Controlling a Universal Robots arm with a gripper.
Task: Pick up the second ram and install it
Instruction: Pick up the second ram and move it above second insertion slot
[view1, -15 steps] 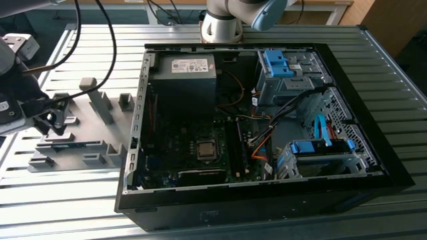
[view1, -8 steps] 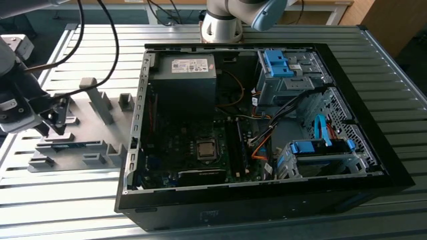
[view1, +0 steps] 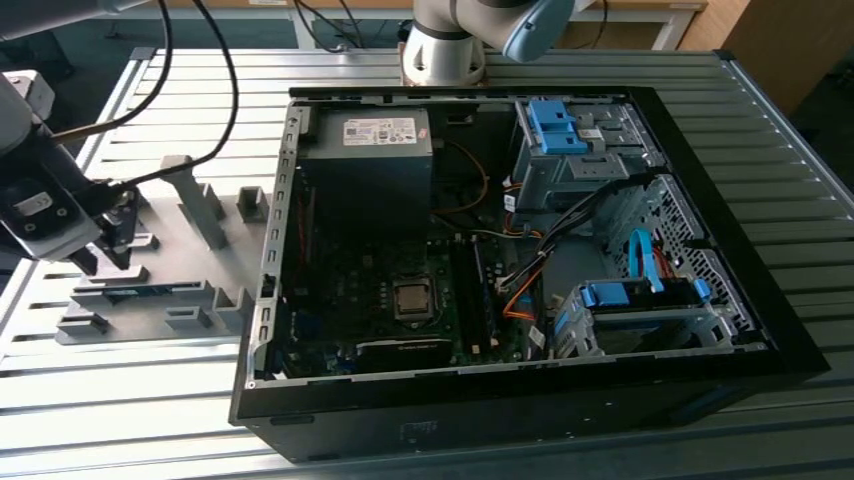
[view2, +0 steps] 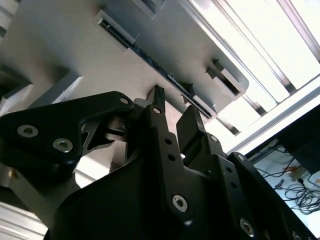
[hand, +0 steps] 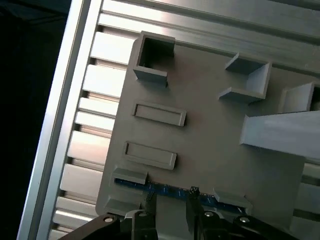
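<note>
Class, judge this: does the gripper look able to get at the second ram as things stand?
Likely yes: the open gripper hangs close over the second ram in its grey fixture, with nothing between them.

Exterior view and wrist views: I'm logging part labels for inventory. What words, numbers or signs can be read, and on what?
No text can be quoted.
White label on the power supply: print too small to read.
Pale mark on the computer case front: too small to read.
Memory stick in the grey holder, first wrist view: no readable print.
</note>
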